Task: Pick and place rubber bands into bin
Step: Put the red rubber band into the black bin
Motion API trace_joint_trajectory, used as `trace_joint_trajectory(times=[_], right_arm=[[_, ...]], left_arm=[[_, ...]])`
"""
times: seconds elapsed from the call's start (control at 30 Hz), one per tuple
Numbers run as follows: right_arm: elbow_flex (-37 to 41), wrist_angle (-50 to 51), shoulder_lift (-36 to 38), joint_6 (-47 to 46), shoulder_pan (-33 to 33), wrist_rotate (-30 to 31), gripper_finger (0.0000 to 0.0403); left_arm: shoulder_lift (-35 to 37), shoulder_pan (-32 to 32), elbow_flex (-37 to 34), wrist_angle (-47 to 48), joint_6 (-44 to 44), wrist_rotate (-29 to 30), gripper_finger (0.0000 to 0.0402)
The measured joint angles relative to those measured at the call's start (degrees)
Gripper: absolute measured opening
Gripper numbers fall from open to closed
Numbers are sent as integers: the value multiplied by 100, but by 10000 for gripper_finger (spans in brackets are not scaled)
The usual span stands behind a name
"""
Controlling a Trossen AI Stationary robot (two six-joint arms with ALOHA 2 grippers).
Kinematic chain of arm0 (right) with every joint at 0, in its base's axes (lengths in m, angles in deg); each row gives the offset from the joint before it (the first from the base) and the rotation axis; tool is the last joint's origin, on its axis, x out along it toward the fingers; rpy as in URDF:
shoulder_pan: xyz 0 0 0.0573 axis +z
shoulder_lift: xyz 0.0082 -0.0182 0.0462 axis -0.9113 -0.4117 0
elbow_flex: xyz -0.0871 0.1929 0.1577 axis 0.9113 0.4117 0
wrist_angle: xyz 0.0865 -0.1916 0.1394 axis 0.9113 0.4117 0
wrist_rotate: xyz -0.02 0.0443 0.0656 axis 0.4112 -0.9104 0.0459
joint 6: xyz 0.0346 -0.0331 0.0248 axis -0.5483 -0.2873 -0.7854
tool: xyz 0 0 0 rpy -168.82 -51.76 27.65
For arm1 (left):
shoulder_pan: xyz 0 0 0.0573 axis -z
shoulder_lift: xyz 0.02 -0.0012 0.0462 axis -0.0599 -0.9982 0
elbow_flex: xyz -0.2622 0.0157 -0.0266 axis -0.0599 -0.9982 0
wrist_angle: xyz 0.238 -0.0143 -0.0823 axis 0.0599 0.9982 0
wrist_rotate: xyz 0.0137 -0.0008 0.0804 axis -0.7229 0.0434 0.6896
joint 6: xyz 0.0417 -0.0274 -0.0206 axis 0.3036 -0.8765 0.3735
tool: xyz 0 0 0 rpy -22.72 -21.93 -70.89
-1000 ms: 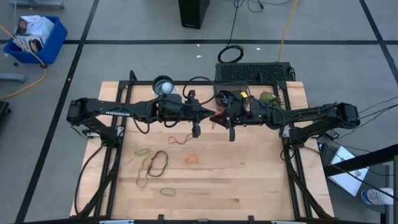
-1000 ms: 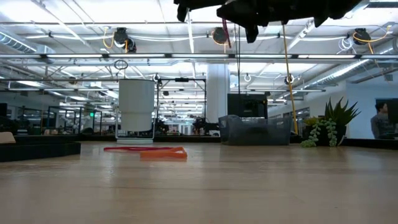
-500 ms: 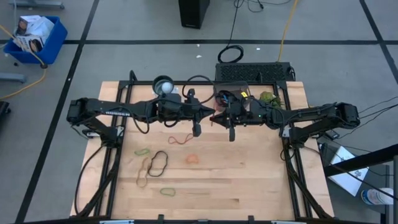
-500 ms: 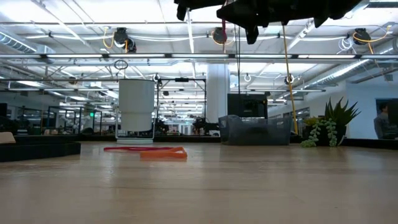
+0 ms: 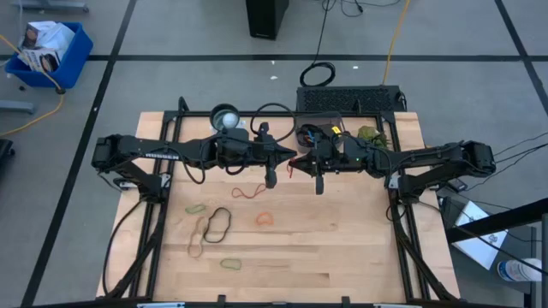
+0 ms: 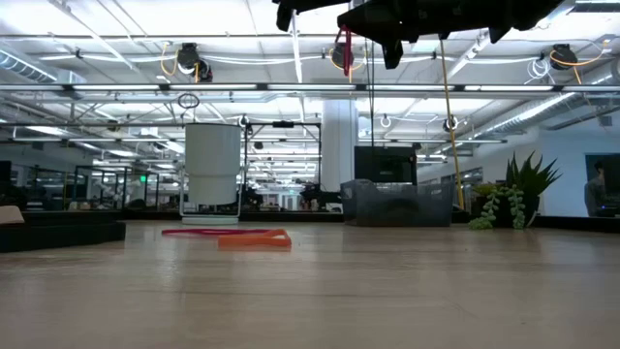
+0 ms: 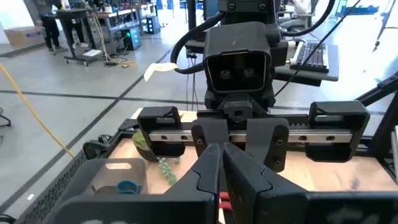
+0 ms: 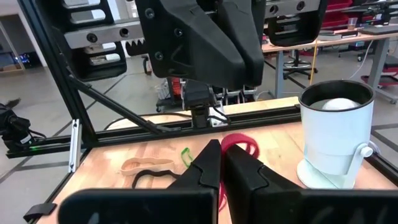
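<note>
Between the two grippers, a red rubber band [image 8: 239,144] hangs pinched in the right gripper [image 5: 298,161] jaws, handed over from the near-together left gripper [image 5: 291,159] jaws; next, carry it behind to the bin [image 6: 395,204].

From where I stand, white lettering can be made out along the left arm.

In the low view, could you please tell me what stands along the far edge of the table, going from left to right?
White cylindrical container → smoky-grey bin → small green plant.
</note>
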Motion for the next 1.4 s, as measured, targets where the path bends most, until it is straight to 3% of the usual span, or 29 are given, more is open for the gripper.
trace_joint_trajectory(times=[0.1,0.3,0.53,0.63,0.77,0.97,1.27,1.4], right_arm=[[0,26,0,0,0,28,1],[0,261,0,0,-88,80,1],[0,1047,174,69,-437,795,0],[-75,1386,246,132,-731,924,0],[-646,2623,203,-26,-1229,928,0],[-1379,4017,-85,-46,-1890,1173,0],[-1561,4348,-941,-190,-2887,1173,0],[-1466,4336,-1451,-197,-3078,701,0]], left_arm=[[0,0,0,43,-45,0,50],[3,17,0,177,-13,-35,137],[132,17,7,1572,-28,-47,198],[140,22,0,2396,-243,-59,209],[139,3,0,2954,-719,-58,214],[112,-33,2,2959,-833,30,214],[109,-33,2,2876,-816,157,214],[109,-33,2,2874,-814,160,214]])
